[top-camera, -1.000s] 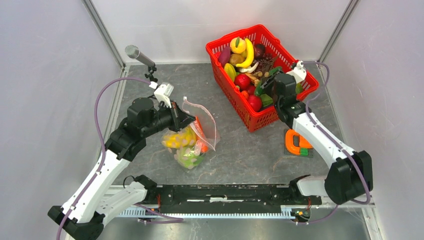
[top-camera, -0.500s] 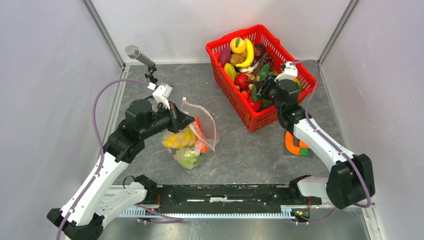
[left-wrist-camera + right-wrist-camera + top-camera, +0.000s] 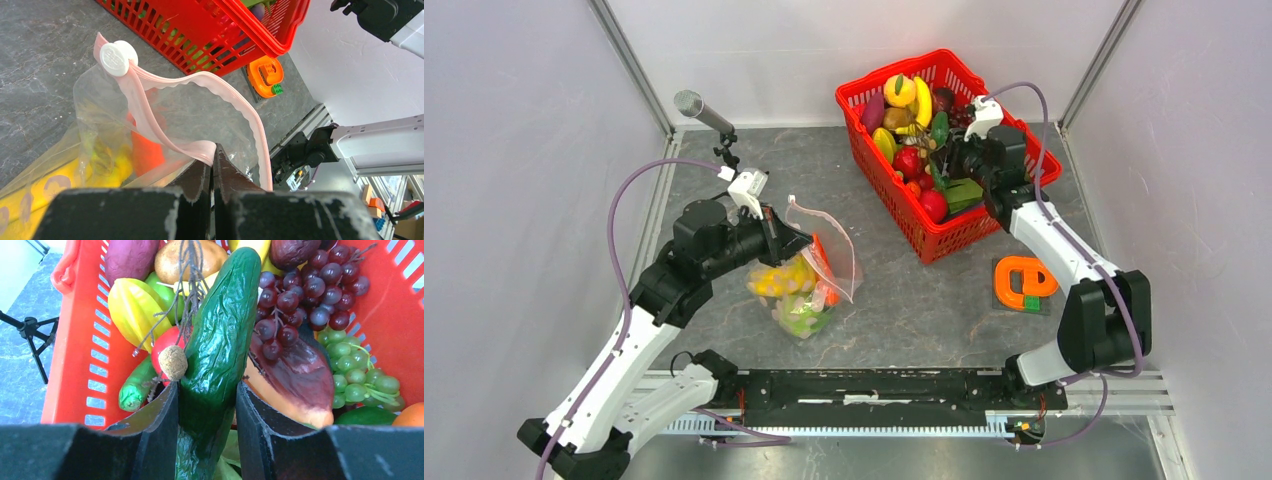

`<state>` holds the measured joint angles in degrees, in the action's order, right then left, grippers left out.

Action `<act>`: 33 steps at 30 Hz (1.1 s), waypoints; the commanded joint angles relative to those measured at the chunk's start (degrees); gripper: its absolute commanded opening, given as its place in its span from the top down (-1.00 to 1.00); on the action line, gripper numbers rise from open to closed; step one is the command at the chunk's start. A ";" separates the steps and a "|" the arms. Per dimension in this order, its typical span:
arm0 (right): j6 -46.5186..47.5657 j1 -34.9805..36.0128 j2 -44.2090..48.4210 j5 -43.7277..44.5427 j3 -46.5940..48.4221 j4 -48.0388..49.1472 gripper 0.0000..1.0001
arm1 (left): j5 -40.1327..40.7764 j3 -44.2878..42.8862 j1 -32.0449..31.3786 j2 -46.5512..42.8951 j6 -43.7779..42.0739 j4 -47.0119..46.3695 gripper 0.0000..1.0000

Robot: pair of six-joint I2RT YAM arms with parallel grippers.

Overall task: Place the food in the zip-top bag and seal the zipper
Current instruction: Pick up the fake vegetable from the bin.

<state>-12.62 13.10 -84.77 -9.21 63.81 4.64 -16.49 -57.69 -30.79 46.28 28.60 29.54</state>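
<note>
The clear dotted zip-top bag (image 3: 809,280) lies mid-table with yellow, green and orange food inside. My left gripper (image 3: 792,240) is shut on its pale pink zipper strip (image 3: 175,145) and holds the mouth open; the white slider (image 3: 118,58) sits at the strip's far end. My right gripper (image 3: 946,160) is over the red basket (image 3: 904,222), shut on a dark green cucumber (image 3: 220,355) that points up between its fingers (image 3: 160,420). The cucumber also shows in the top view (image 3: 940,132).
The basket holds a banana (image 3: 921,105), purple grapes (image 3: 300,295), green grapes (image 3: 355,375), a yellow starfruit (image 3: 132,307), red fruit and more. An orange and green toy (image 3: 1022,285) lies in front of the basket's right end. A microphone on a stand (image 3: 704,112) stands at the back left.
My right arm has moved a little over the basket, carrying the cucumber with it. The left arm and the bag have stayed still.
</note>
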 commanded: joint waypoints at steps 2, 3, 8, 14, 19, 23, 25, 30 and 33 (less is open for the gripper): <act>1.30 -1.17 1.97 -1.93 2.11 0.37 0.28 | 0.73 -0.13 -0.15 -0.58 -1.42 -1.94 0.94; 1.04 -1.55 2.28 -2.34 1.80 0.22 0.21 | 0.64 -0.14 -0.15 -0.43 -1.40 -2.03 0.94; 0.86 -2.16 2.31 -2.88 -0.55 1.21 0.06 | 0.35 -0.05 -0.20 -0.05 -1.14 -2.53 0.93; 2.16 -2.24 -4.26 -6.96 5.10 -5.26 -0.27 | -0.26 0.36 -0.17 0.39 -0.56 -3.49 0.93; 3.06 -2.26 -5.75 -5.49 6.26 -8.78 -0.29 | -0.33 0.43 -0.17 0.21 -0.47 -3.01 0.94; 4.40 -2.20 -3.61 -3.75 5.90 -9.91 -0.19 | 0.41 0.74 -0.15 -0.24 -0.46 -3.00 0.94; 5.08 -2.22 -2.33 -5.04 5.80 -9.99 -0.21 | 0.08 0.57 -0.15 -0.06 -0.39 -2.98 0.94; 6.87 -2.21 -0.55 -1.79 6.41 -13.30 -0.24 | -0.03 0.34 -0.15 0.19 -0.24 -3.00 0.93; 7.82 -2.20 -0.87 -1.56 6.40 -14.21 0.06 | -0.16 0.39 -0.15 0.21 -0.25 -3.00 0.93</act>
<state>-7.18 10.98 -87.22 -12.29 67.85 -8.12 -16.53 -56.90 -30.79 46.74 28.62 28.67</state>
